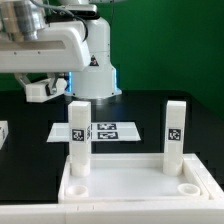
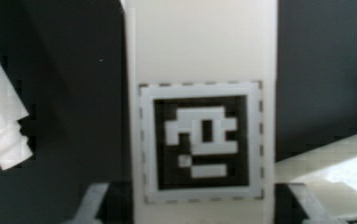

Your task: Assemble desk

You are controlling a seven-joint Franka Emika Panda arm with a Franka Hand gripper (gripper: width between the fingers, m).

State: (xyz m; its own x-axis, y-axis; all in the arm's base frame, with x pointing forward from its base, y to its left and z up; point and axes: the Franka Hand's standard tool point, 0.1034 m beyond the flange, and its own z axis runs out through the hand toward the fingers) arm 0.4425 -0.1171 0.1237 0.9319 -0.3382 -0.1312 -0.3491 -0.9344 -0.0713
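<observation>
Standing up straight in the desk panel (image 1: pixel 125 176) are two legs. The left leg (image 1: pixel 79 135) is at the back corner on the exterior view's left. The right leg (image 1: pixel 175 132) is at the back corner on the exterior view's right. The panel lies flat on the black table (image 1: pixel 30 150), and a round hole (image 1: pixel 187 186) shows in a front corner.

Each leg wears a square sticker made of black and white blocks. Behind the legs lies the marker board (image 1: pixel 115 130), with more block stickers in a row.

The gripper (image 1: pixel 47 90) hangs from the big white arm (image 1: pixel 70 40). It is near the top of the left leg, towards the exterior view's left.

The wrist view is filled by a white leg (image 2: pixel 193 70), very close up. Its sticker (image 2: pixel 201 145) looks big and a bit fuzzy: a black square with white blocky shapes inside. I cannot tell if the gripper is squeezing this leg or is just beside it.
</observation>
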